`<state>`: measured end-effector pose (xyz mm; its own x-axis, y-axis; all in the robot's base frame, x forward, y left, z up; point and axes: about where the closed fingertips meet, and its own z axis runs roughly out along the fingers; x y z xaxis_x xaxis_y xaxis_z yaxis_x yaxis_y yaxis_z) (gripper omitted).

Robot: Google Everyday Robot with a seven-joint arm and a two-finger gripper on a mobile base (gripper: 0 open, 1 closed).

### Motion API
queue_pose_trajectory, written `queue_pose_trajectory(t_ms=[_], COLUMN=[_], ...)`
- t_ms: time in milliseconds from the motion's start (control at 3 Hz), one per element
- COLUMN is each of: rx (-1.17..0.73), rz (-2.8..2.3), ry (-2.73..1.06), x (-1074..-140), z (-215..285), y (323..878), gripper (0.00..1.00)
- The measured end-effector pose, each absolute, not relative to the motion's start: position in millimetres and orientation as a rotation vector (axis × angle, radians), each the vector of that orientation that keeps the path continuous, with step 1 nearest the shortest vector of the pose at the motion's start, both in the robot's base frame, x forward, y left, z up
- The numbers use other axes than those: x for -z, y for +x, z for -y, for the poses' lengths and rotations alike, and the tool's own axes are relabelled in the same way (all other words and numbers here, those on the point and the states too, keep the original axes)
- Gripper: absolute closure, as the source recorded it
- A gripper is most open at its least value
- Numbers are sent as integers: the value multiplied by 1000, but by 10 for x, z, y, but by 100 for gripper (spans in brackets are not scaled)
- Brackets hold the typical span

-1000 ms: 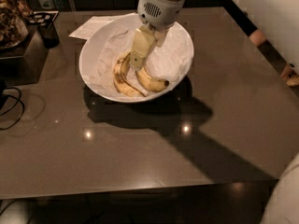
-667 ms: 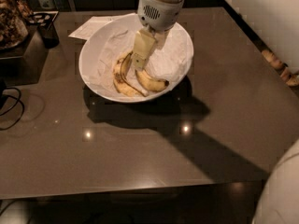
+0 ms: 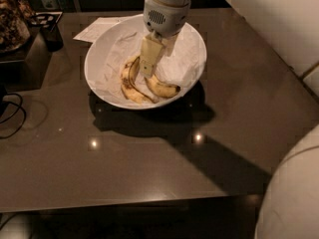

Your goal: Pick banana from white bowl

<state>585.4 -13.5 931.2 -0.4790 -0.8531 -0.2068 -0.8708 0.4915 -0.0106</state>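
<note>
The white bowl (image 3: 95, 51), lined with crumpled white paper (image 3: 183, 59), stands on the dark table at the upper middle of the camera view. Two bananas lie in its near part. The banana (image 3: 163, 88) is plumper and smoother and lies to the right. A thinner, brown-streaked banana (image 3: 127, 84) curves to its left. My gripper (image 3: 147, 72) reaches down into the bowl from above. Its tip is right at the spot where the two bananas meet and hides the plump banana's left end.
A sheet of paper (image 3: 97, 30) lies on the table behind the bowl. A dark container (image 3: 49, 30) and a cluttered stand (image 3: 11, 21) are at the far left. A black cable (image 3: 12, 114) is at the left edge. My white body (image 3: 294, 193) fills the lower right corner.
The gripper stays at about the same place in the bowl. The bananas have not moved. More of my white body shows at the lower right.
</note>
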Motion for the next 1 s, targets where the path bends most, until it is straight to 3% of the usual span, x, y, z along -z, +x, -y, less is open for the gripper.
queue_pose_trajectory(t_ms=[1000], rx=[-117], rz=[-2588], ry=[-1499], x=[-9166], z=[111], y=[5959], gripper=[36])
